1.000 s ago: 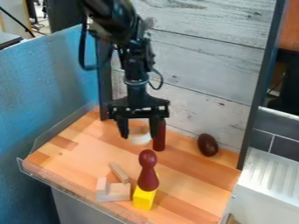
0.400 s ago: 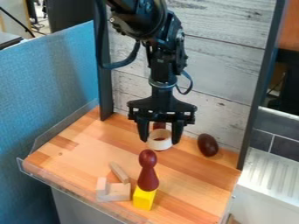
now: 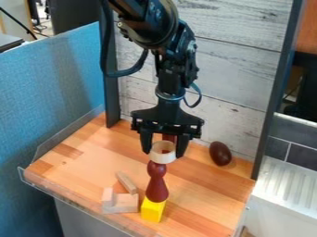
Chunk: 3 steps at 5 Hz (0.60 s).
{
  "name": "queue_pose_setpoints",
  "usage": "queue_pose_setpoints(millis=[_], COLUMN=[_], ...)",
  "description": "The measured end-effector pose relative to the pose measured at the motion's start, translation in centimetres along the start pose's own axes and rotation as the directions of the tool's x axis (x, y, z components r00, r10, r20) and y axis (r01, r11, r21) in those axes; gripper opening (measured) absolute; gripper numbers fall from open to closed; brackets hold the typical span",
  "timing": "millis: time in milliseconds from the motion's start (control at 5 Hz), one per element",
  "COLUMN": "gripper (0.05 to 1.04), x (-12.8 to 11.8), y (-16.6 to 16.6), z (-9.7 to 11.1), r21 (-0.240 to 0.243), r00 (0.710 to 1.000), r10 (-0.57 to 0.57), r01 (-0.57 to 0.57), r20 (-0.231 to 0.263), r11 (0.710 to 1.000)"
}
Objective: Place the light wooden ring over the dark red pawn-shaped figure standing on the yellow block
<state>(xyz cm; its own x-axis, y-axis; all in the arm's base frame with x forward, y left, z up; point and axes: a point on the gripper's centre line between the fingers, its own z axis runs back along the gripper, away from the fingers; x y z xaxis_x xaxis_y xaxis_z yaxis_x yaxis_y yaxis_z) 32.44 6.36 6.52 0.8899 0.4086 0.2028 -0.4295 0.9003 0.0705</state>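
Note:
In the camera view my gripper (image 3: 163,152) is over the middle of the wooden surface, shut on a pale wooden ring (image 3: 162,159). The ring's lower edge overlaps the top of a dark red pin-shaped piece (image 3: 157,189); whether they touch I cannot tell. That piece stands upright on a yellow block (image 3: 152,209). Behind the ring and fingers, a dark red cylinder (image 3: 168,137) is mostly hidden.
A dark brown egg-shaped object (image 3: 219,153) lies at the right near the back wall. Pale wooden blocks (image 3: 125,203) sit at the front left, with a wooden stick (image 3: 125,182) behind them. A clear rim (image 3: 68,198) edges the front.
My gripper has moved right with the ring, then slightly back left and nearer the front, bringing the ring from behind the pin-shaped piece to its top. The other objects have stayed put.

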Motion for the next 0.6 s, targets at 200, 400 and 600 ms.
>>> queue_pose_setpoints(millis=[200,400,600], gripper=[0.766,0.766,0.766], x=[0.19,0.05,-0.25], y=[0.12,0.2,0.37], z=[0.02,-0.23,-0.43], r21=[0.002,0.006,0.015], r00=[1.0,1.0,1.0], r10=[-0.007,-0.001,-0.001], r01=[0.007,0.001,0.001], r20=[0.009,0.011,0.003], r11=[1.0,1.0,1.0])
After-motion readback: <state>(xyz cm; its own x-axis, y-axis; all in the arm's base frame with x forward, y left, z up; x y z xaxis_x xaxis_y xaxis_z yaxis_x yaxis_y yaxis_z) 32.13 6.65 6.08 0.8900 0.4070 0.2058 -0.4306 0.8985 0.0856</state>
